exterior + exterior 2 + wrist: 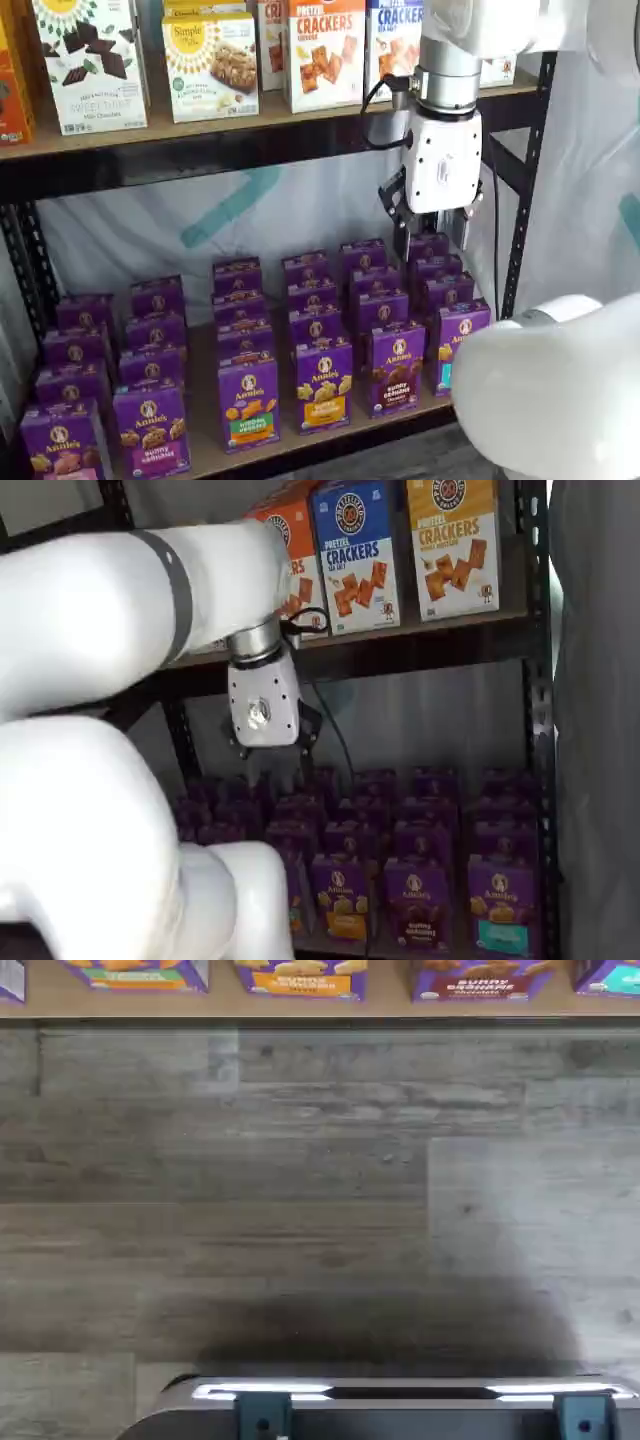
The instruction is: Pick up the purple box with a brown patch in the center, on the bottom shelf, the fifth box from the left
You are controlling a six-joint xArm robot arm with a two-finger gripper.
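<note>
The purple box [397,368] with dark brown bunny cookies on its front stands in the front row on the bottom shelf [203,440]. A yellow-orange-banded carton is on its left and a teal-banded one on its right. It also shows in a shelf view [418,900] and at the shelf's front edge in the wrist view [478,980]. My gripper [435,238] hangs over the floor in front of the shelf, up and to the right of the box. Its black fingers stand apart and hold nothing. It also shows in a shelf view [272,758].
Rows of similar purple cartons [248,400] fill the bottom shelf. The upper shelf [250,125] holds cracker and cookie boxes just above the gripper. A black rack post [525,180] stands to the right. Grey wood-look floor [300,1180] lies before the shelf.
</note>
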